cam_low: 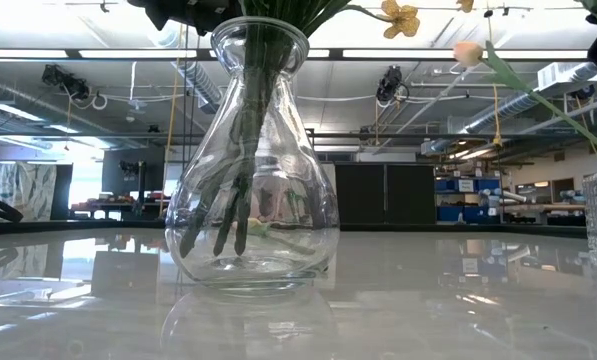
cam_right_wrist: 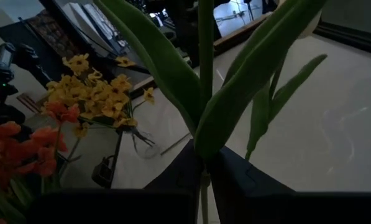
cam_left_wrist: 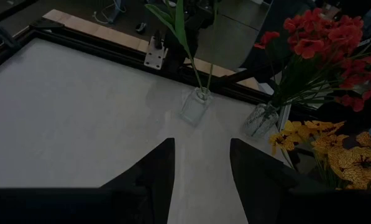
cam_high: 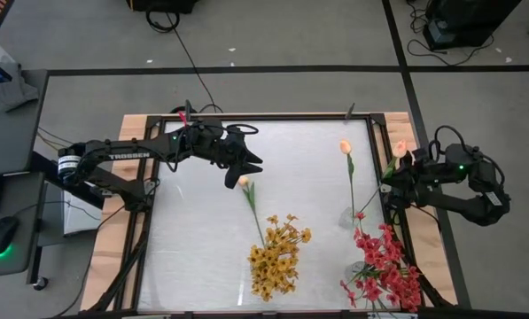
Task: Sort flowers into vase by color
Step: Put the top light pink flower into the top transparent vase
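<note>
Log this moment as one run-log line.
left gripper: open, empty, above table | right gripper: shut on tulip stem | yellow flowers, red flowers: in vases

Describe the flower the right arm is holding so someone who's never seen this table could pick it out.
Look to the table's right edge, where the right gripper has its jaws shut on a green stem. That is the peach tulip: one slim stem with one pale bud. The second peach tulip stands in a vase; the red flowers are bushy clusters.

Clear glossy glass vase; smooth reflective white table top, wooden edge; matt dark fingers.
</note>
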